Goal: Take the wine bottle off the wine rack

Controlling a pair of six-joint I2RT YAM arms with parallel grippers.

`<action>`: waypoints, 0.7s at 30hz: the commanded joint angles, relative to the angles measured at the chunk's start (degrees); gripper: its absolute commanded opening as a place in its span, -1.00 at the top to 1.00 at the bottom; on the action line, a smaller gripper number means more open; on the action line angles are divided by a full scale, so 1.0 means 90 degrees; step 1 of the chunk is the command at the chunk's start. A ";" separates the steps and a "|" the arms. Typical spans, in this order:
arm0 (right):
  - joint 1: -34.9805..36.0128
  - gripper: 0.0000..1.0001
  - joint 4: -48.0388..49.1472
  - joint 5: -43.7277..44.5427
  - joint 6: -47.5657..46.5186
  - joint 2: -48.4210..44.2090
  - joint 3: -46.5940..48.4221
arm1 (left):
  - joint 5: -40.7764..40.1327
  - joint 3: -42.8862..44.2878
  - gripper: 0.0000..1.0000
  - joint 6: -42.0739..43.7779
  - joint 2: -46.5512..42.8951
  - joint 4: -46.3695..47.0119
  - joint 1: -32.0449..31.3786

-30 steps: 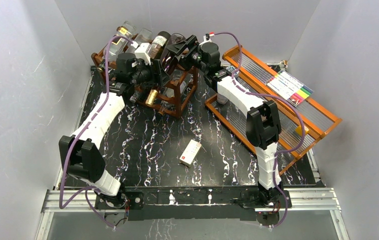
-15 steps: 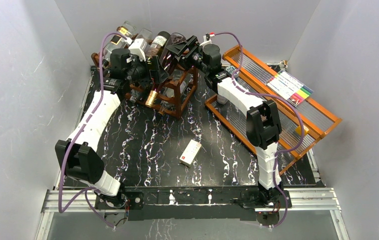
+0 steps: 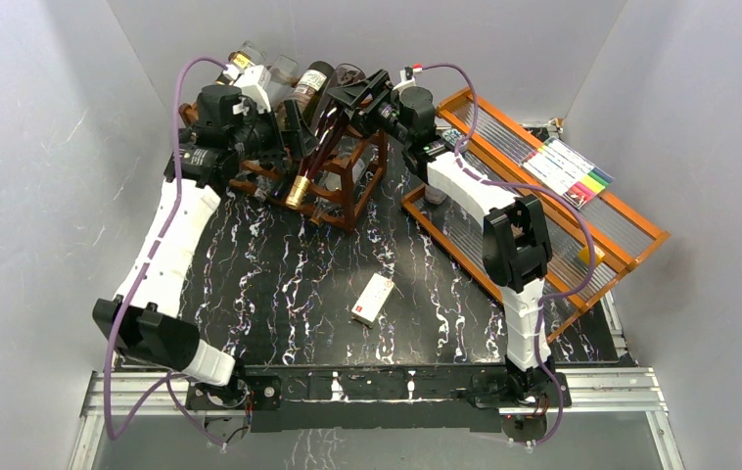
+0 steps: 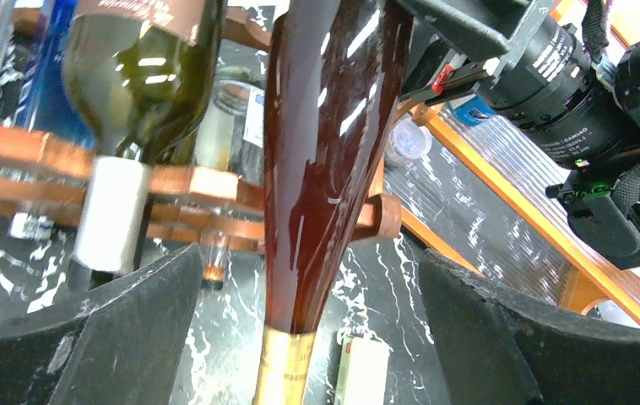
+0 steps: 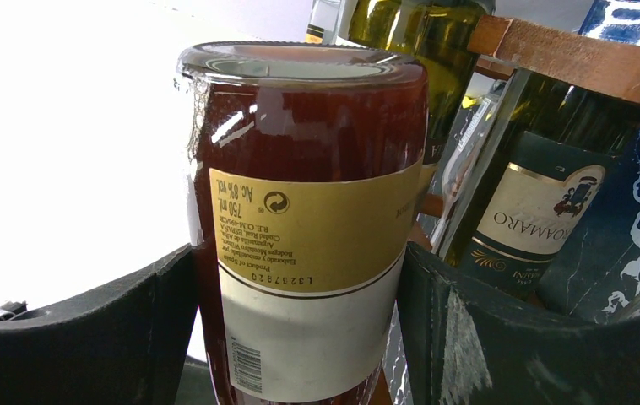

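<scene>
Finding: the wine bottle is not yet off the wine rack. It lies slanted across the upper tier, with its thick end up at the back and its gold-foiled neck pointing down past the front rail toward the table. Whether the glass bears on the rail cannot be told.

Your right gripper is pinching the bottle's body at the label, one finger pressed to each side, so the grasp looks made. Your left gripper is spread wide, with the neck beyond its fingertips. It is not holding anything.

A green bottle sits just beside the task bottle in the next cradle, and others lie behind. The orange stepped shelf stands to the right of the rack, and a small white box lies well apart on the table.

Assessment: reach and one grip done — the lift clear of the rails and the set-down remain.
</scene>
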 commanded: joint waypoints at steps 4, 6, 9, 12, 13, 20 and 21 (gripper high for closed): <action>-0.0127 0.37 0.0572 0.0057 0.0553 -0.0162 -0.0039 | -0.0580 -0.0053 -0.96 -0.0462 -0.0918 -0.1090 0.0027; -0.0125 0.37 0.0561 0.0046 0.0561 -0.0160 -0.0022 | -0.0452 -0.0334 -0.96 -0.0520 -0.1114 -0.1122 0.0026; -0.0130 0.37 0.0558 0.0036 0.0572 -0.0162 -0.0024 | -0.0189 -0.0563 -0.95 -0.0536 -0.1187 -0.1168 0.0024; -0.0130 0.37 0.0564 0.0036 0.0578 -0.0186 -0.0038 | 0.0336 -0.0510 -0.91 -0.0547 -0.0992 -0.1227 0.0021; -0.0128 0.37 0.0564 0.0036 0.0583 -0.0190 -0.0035 | 0.0462 -0.0477 -0.88 -0.0557 -0.0911 -0.1247 0.0021; -0.0125 0.37 0.0544 0.0026 0.0584 -0.0240 -0.0063 | 0.0538 -0.0478 -0.73 -0.0469 -0.0487 -0.1145 0.0028; -0.0125 0.37 0.0533 0.0026 0.0586 -0.0240 -0.0059 | 0.0416 -0.0506 -0.71 -0.0462 -0.0454 -0.1124 0.0025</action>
